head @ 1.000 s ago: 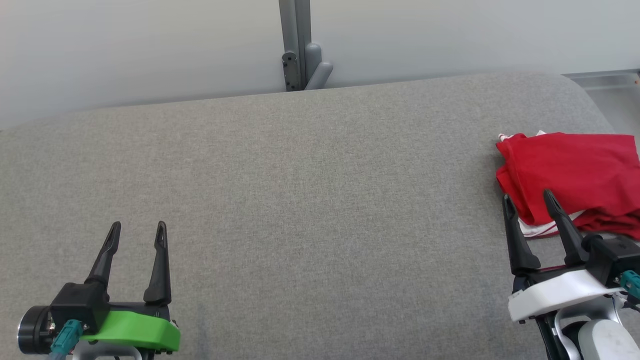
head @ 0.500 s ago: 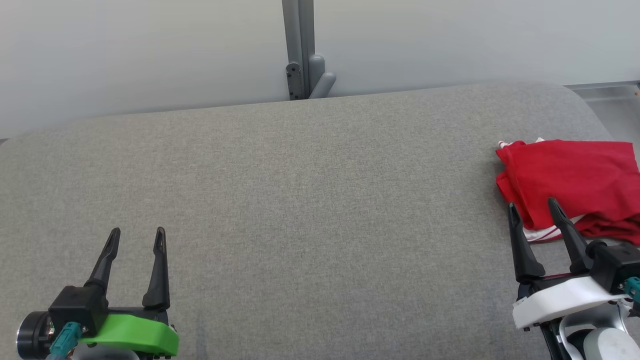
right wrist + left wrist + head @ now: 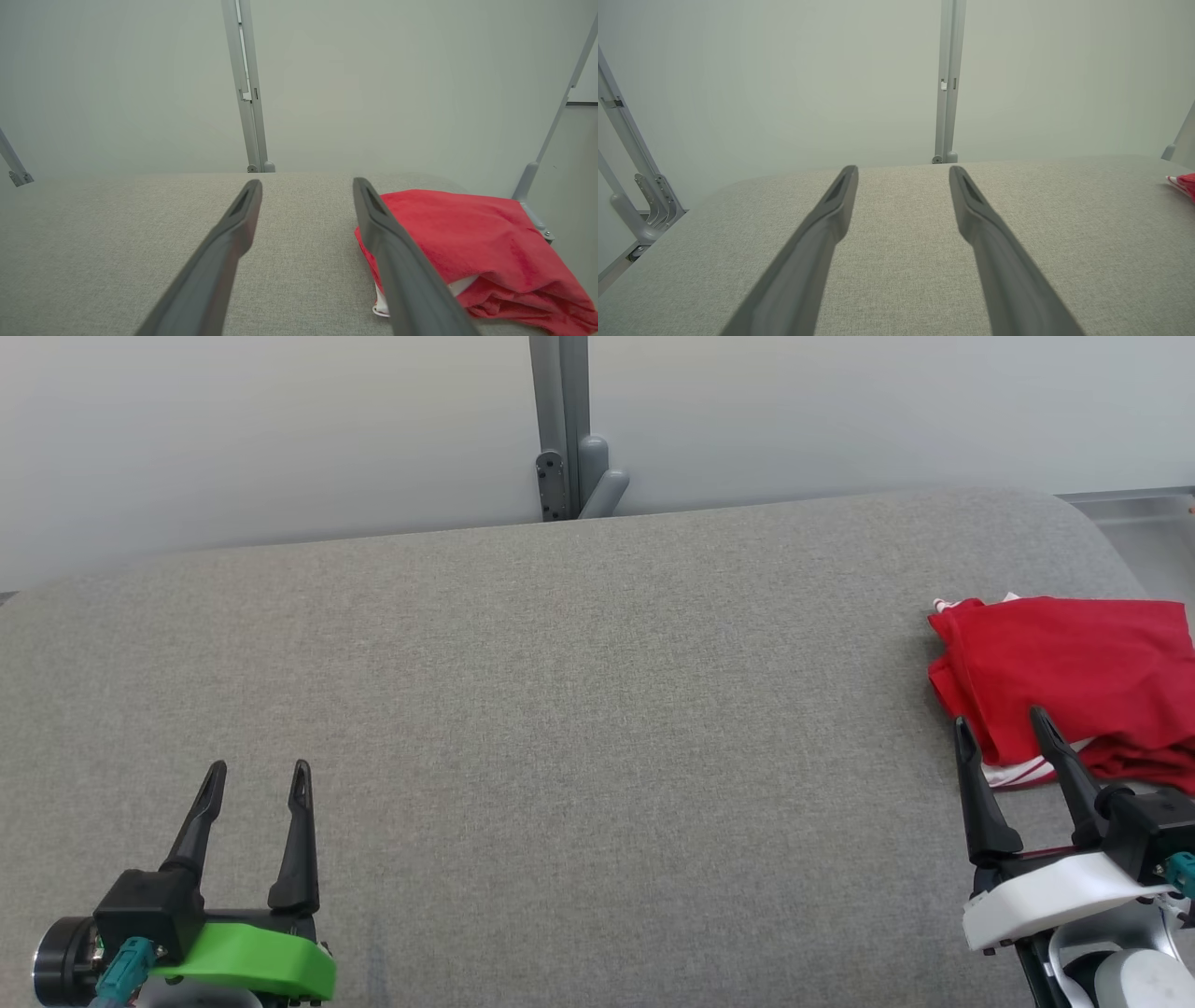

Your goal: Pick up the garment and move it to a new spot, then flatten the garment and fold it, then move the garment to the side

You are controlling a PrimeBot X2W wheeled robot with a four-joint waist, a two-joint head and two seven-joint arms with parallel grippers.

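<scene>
We see the left claw (image 3: 259, 767) with two long dark fingers (image 3: 194, 821) that taper to slim tips. They are set on a black block above a bright green shell (image 3: 247, 959). A round black cap (image 3: 61, 961) with a silver ring and a teal plug (image 3: 126, 963) sit at its side. The right claw (image 3: 1000, 719) has the same fingers, a white shell (image 3: 1055, 896), a black block and a pale forearm (image 3: 1144, 980). Up close, each finger has a narrow slot near its tip.

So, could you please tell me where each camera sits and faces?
Head view: on the head, looking down at the surface; left gripper and right gripper show.
Left wrist view: on that wrist, along its fingers toward the wall.
Right wrist view: likewise, its fingers near the garment.
All share the garment and post.
</scene>
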